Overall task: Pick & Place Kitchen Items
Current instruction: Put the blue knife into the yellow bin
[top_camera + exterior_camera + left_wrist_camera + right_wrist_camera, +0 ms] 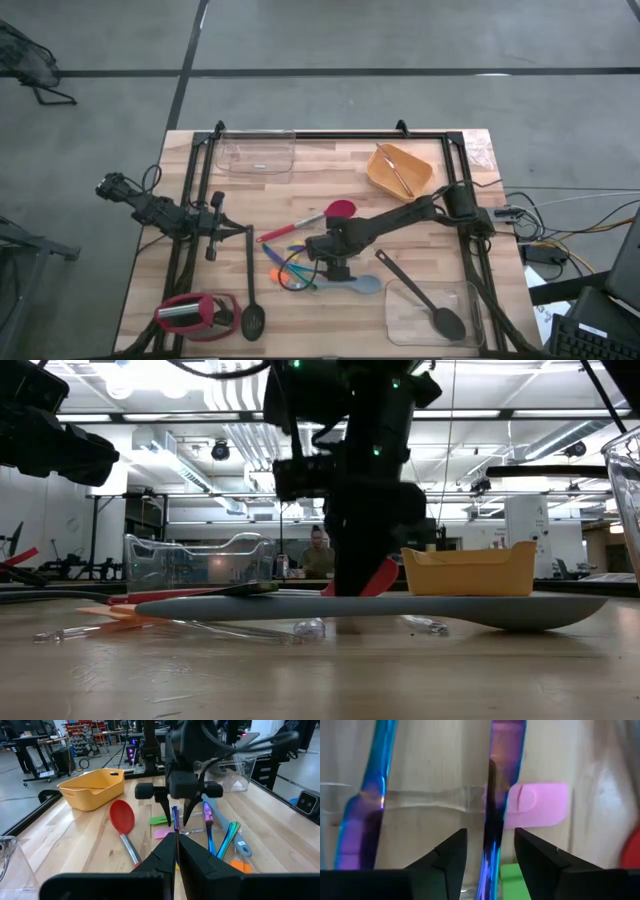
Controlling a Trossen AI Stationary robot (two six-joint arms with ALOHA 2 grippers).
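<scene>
Shut tight and idle, the left gripper (213,238) sits well to the left of the red-headed spatula (303,221), holding nothing, while the right gripper (338,266) hangs just below the spatula's head with its jaws apart, straddling one thin iridescent stick (496,805) that runs up between the two dark fingers (540,851) without yet being pinched. From where I stand this looks like the grasp step of a pick: the fingers are lined up on the stick, and the next move calls for them to close squarely on it and lift it clear of the other pieces lying around it, which will be fiddly with so thin a thing lying flat on the wood. Counting from the left of the spatula across: one squat red-and-black object (190,313), one long black spoon (251,288) on the table (150,290), then beside the spatula a cluster of three thin sticks that I can make out, a pink piece (540,804), a green piece (159,820) and an orange piece (272,273), one grey-blue spoon (358,285), and a second black spoon (424,303) lying in a clear tub (474,325). Above the spatula stand another clear tub (256,155) and one orange tub (399,171).
</scene>
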